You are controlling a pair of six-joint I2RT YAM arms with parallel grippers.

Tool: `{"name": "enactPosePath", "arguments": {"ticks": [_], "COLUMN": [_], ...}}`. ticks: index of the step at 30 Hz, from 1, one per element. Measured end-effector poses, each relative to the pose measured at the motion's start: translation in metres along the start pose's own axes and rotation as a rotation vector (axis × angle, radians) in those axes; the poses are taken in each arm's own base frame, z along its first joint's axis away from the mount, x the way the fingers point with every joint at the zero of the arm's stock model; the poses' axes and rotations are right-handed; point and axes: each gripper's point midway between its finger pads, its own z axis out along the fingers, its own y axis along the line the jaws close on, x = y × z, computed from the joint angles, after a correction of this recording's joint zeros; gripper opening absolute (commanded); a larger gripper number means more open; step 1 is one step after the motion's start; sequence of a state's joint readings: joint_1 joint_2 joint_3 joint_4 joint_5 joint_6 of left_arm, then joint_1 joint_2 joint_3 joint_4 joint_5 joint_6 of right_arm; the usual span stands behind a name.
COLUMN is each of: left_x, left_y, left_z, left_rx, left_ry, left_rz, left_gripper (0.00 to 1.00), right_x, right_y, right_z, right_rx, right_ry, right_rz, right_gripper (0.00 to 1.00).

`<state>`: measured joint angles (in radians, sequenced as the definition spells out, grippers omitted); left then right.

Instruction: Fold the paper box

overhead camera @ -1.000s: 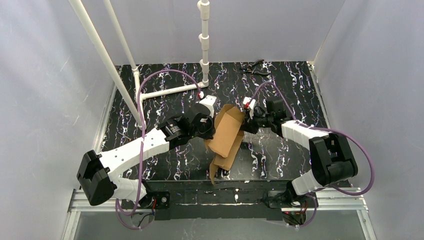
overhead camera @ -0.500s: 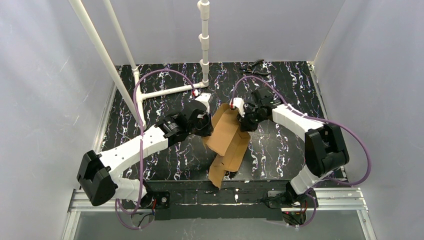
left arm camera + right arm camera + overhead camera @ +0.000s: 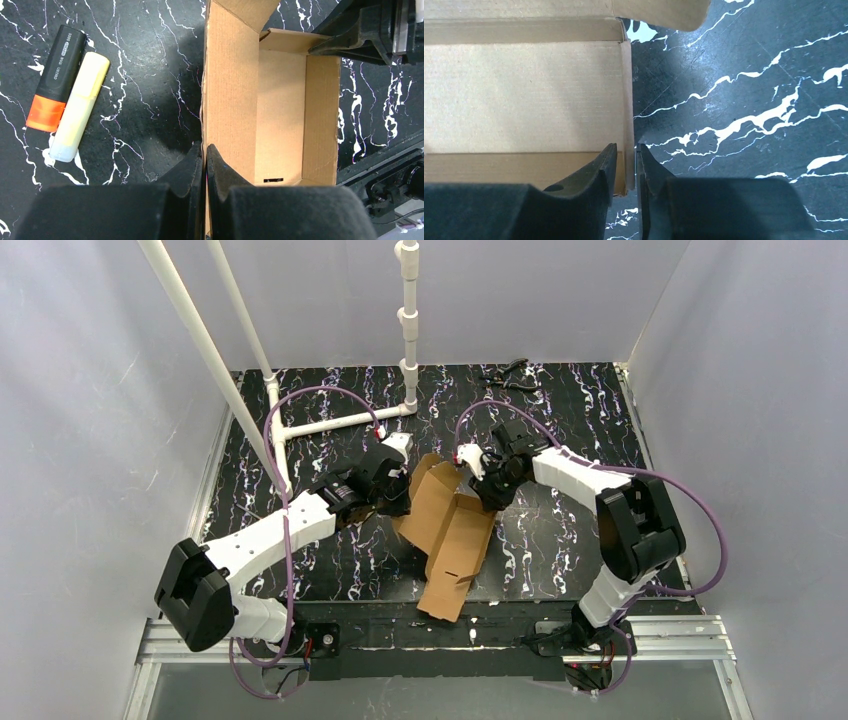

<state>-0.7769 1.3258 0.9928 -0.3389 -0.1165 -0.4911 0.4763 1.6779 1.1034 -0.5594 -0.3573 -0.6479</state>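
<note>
The paper box (image 3: 447, 530) is brown cardboard, half formed into an open trough on the black marbled table, its near flap hanging past the front edge. In the left wrist view the box (image 3: 280, 110) shows its inside, and my left gripper (image 3: 205, 152) is shut on its left wall. My left gripper (image 3: 403, 502) sits at the box's left side in the top view. My right gripper (image 3: 480, 490) is at the back end wall. In the right wrist view my right gripper (image 3: 626, 160) straddles that wall of the box (image 3: 524, 95), jaws slightly apart with gaps either side.
An orange-tipped black marker (image 3: 55, 80) and a pale yellow stick (image 3: 80, 107) lie side by side left of the box. A white pipe frame (image 3: 340, 420) with an upright pipe (image 3: 408, 320) stands at the back left. A black hand tool (image 3: 510, 378) lies at the back.
The box has come down a little. My right gripper moved down a little and its jaws loosened. My left gripper stayed shut.
</note>
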Motion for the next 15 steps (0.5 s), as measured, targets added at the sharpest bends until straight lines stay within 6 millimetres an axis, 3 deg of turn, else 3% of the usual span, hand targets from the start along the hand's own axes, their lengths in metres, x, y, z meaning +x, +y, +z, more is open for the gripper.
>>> {"name": "enactPosePath", "arguments": {"ticks": [9,15], "left_x": [0.0043,0.004], "left_y": [0.0031,-0.0008], "left_z": [0.0027,0.003], "left_rx": [-0.003,0.022], "left_ry": [0.006,0.006], "left_rz": [0.01,0.02], "left_gripper": [0.0,0.0], "right_x": [0.0009,-0.0027], "right_y": [0.0066,0.0092], "right_z": [0.0052,0.01], "right_rx": [-0.04,-0.06], "right_ry": [-0.009,-0.027], "right_rz": [0.013,0.008], "right_gripper": [0.36,0.34]}}
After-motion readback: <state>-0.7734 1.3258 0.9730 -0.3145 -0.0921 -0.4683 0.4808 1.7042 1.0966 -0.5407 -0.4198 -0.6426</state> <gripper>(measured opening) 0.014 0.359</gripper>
